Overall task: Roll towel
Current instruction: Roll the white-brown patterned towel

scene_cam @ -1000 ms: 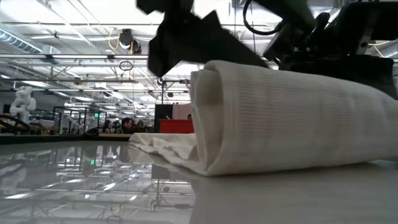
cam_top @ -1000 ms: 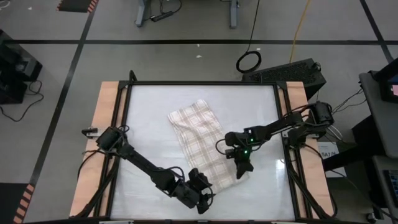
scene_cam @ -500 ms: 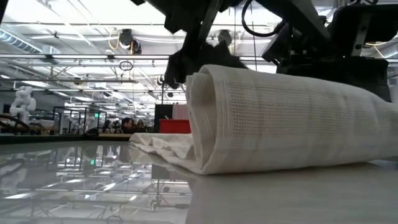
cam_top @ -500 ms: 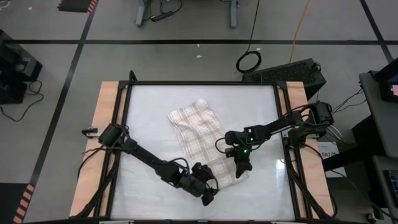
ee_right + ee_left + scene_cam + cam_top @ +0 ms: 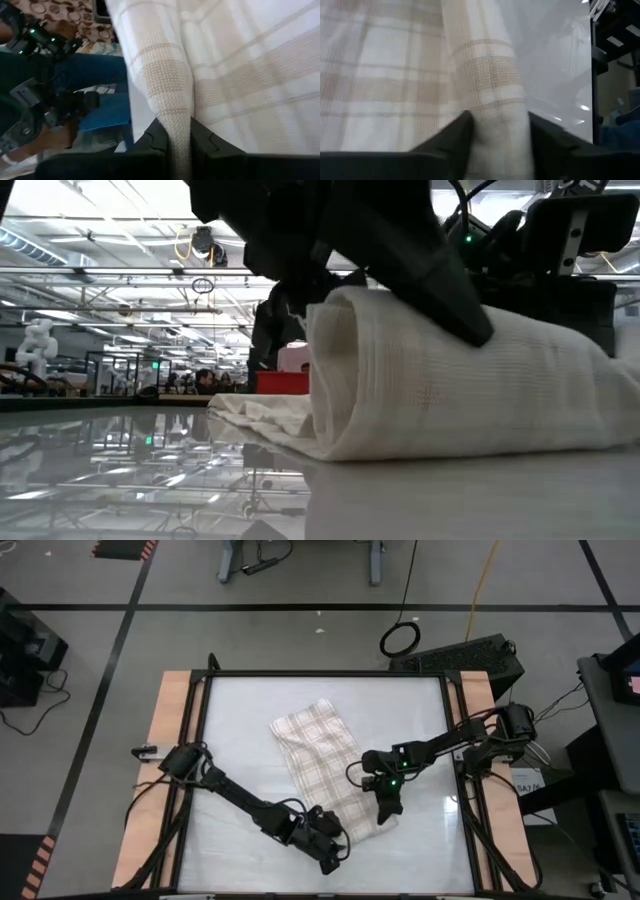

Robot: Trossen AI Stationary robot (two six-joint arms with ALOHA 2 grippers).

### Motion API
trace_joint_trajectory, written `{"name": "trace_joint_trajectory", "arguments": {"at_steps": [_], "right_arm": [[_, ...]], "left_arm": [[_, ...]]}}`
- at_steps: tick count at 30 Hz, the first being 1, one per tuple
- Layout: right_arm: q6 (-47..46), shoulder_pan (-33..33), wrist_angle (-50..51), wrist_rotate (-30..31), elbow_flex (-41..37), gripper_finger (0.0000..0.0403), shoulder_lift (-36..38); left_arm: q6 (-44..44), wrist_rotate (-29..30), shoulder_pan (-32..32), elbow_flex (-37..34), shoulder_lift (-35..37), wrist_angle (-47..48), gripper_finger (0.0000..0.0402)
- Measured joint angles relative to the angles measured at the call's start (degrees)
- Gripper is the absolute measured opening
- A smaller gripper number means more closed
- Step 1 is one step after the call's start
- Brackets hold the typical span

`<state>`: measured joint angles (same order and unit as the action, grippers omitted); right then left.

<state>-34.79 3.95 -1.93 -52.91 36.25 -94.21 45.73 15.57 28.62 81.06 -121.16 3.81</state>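
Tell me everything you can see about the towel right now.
The towel is thin cream cloth with a tan plaid grid, lying on the white table. Its near end is rolled into a loose tube, the far part flat. The left hand straddles one end of the roll; the right hand pinches the other.

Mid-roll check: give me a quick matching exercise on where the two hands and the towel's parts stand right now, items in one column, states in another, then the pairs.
Items:
1. left hand
2. right hand
3. rolled part of the towel
4. flat part of the towel

States:
A. spread out toward the table's far side
B. fingers on either side of the thick roll, at its left end
C. lying at the towel's near end, between both hands
D. pinched shut on a thin fold of cloth at the roll's right end

Pairs: 1-B, 2-D, 3-C, 4-A
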Motion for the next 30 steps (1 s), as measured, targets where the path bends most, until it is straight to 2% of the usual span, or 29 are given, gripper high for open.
{"name": "trace_joint_trajectory", "arguments": {"at_steps": [4,6,13,16,19,24,30], "right_arm": [[0.9,0.0,-0.1,1.1,0.0,0.004,0.0],[2.5,0.0,0.0,2.0,0.0,0.0058,0.0],[8.5,-0.2,2.3,3.0,0.0,0.0162,5.8],[11.9,0.3,8.5,8.1,0.0,0.0211,11.1],[17.8,2.3,15.8,17.2,0.0,0.0248,17.2],[25.7,10.4,20.2,35.6,0.0,0.0264,25.4],[27.0,19.3,18.4,43.8,0.0,0.0266,24.9]], "left_arm": [[0.3,-0.1,-0.5,0.0,0.0,1.7,0.0056],[0.4,-0.3,-0.8,0.0,0.0,2.2,0.0023],[2.2,-3.8,-1.3,-0.7,0.0,2.5,0.0045],[4.6,-4.4,-1.3,-1.9,0.0,2.6,0.0041],[5.0,-5.9,-1.3,-2.8,0.2,1.6,0.0038],[4.6,-7.4,-2.2,-4.1,0.2,-2.3,0.0038],[4.9,-8.3,-3.5,-5.1,0.2,-3.5,0.0041]]}}
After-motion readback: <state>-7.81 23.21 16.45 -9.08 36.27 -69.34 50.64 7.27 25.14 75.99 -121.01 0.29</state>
